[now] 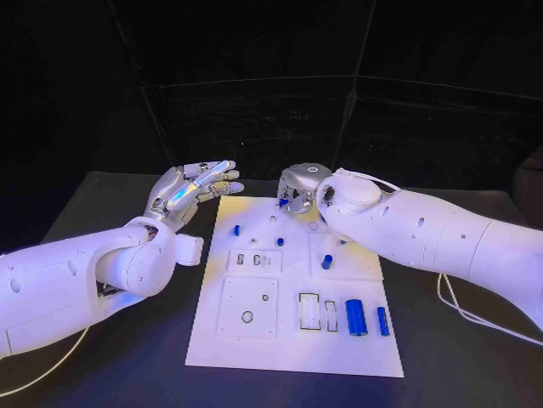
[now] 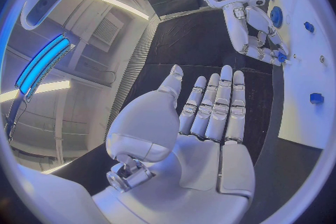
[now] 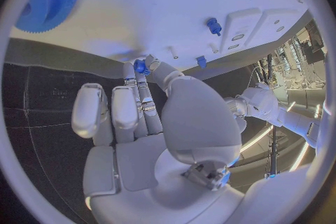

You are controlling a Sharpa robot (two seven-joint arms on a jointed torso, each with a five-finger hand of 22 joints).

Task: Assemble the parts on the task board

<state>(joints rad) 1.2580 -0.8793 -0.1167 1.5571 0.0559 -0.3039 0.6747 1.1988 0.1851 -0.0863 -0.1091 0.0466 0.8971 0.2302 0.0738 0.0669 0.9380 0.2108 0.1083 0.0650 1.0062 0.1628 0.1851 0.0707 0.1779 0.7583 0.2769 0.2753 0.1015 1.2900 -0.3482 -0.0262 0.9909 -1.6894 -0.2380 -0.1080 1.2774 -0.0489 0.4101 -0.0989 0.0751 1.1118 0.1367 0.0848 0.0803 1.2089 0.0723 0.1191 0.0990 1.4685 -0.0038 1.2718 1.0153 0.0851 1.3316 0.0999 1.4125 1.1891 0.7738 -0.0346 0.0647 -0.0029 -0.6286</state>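
Head view first: your right hand [image 1: 303, 189] sits at the far edge of the task board [image 1: 298, 340], pinching a small blue part [image 1: 285, 204], while your left hand [image 1: 195, 190] hovers beside the board, fingers spread, holding nothing. Left wrist view shows that palm flat and wide over the black bench [image 2: 183, 45]. Right wrist view has fingertips [image 3: 145, 70] on the part, which looks light, stiff and slippery, so I'd grip its sides.

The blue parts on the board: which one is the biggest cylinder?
The thick blue cylinder at the task board's near edge, lying beside a thinner blue rod.
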